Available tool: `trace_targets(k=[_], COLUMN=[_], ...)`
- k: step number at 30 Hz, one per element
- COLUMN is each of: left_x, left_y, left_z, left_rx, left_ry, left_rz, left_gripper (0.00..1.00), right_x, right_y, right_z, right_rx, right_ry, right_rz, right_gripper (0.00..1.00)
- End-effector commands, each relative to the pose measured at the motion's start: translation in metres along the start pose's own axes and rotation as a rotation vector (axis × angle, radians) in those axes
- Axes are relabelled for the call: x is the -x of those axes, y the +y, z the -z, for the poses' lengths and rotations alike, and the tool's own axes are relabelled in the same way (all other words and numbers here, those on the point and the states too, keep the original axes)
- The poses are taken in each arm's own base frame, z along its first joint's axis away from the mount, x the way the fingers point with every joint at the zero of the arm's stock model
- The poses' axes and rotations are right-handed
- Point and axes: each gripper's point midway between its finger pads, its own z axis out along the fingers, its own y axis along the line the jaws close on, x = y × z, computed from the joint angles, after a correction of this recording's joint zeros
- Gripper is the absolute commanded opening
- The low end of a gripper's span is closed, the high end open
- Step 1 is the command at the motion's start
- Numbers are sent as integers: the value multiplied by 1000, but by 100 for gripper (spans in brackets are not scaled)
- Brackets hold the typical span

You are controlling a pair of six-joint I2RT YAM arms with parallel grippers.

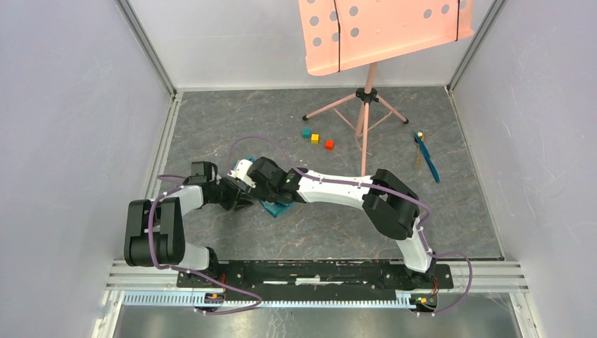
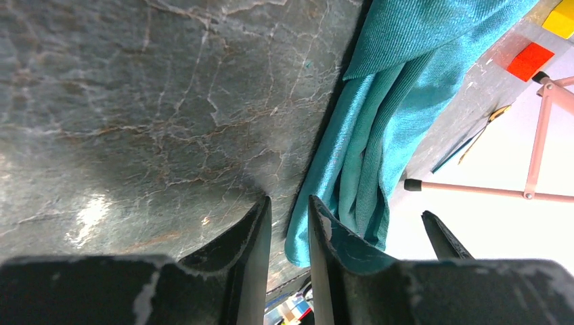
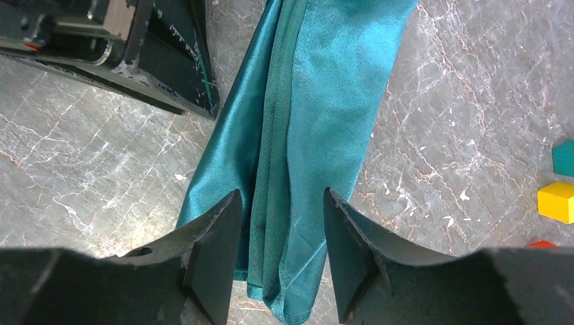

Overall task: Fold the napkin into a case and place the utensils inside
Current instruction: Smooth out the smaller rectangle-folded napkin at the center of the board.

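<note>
Listing one napkin (image 3: 304, 135): teal-green, folded lengthwise into a narrow strip of several layers, lying on the table (image 3: 460, 101). We see the right gripper (image 3: 281, 192) with fingers spread, their tips over the strip's two long edges and its middle showing between them. The left gripper (image 2: 289, 199) has fingers narrowly parted, with table showing in the gap and the strip's end just beside one finger. Utensils (image 1: 425, 155), two: blue piece (image 1: 431, 169) and golden-brown spoon (image 1: 419, 135), together on the table, outside the fold and well apart from all fingers. We count three cubes: teal cube (image 1: 306, 132), yellow cube (image 1: 315, 138), red cube (image 1: 329, 144), lying nearer the right fingers than the utensils do.
</note>
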Motion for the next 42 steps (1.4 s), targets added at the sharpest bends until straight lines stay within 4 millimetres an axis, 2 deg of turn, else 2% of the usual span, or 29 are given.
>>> trace_targets(k=[1, 7, 12, 21, 24, 32, 37, 42], left_x=[-3, -3, -5, -7, -8, -11, -14, -14], left_y=[4, 3, 6, 5, 4, 6, 7, 9], left_z=[3, 3, 1, 0, 0, -3, -7, -10], left_rx=[13, 7, 11, 8, 5, 13, 16, 20], left_ry=[-8, -8, 2, 3, 4, 6, 10, 7], left_rz=[-19, -18, -13, -13, -16, -21, -24, -21], left_gripper=[34, 34, 33, 33, 33, 33, 30, 29], right_x=[13, 1, -4, -11, -12, -5, 14, 28], right_y=[-8, -5, -2, 0, -2, -1, -2, 4], right_z=[7, -7, -15, -27, -31, -32, -17, -3], right_rx=[-17, -25, -26, -36, -48, -42, -19, 33], right_ry=[-46, -16, -7, 10, 13, -1, -33, -55], right_rz=[-41, -35, -46, -51, -52, -67, -91, -126], right_gripper=[53, 52, 44, 47, 44, 21, 5, 0])
